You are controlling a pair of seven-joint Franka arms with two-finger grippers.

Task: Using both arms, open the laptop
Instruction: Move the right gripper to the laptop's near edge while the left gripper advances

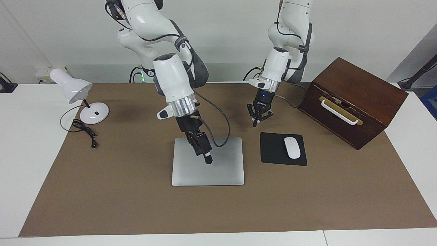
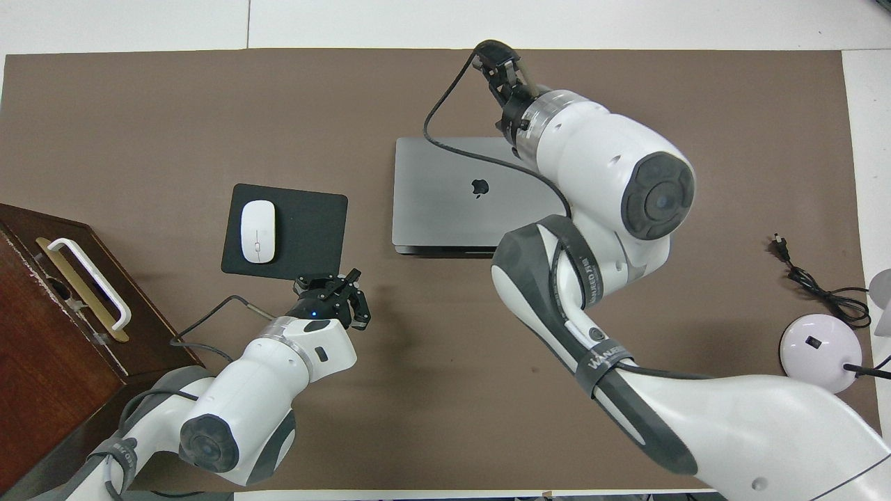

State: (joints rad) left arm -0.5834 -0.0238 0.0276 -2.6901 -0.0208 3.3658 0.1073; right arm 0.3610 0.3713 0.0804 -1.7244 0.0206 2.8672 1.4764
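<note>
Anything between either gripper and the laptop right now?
Nothing visible. The right gripper is already high up by the closed laptop's far edge. The left gripper, shut, hangs over bare mat between the laptop and the mouse pad; only open mat separates it from the laptop.
</note>
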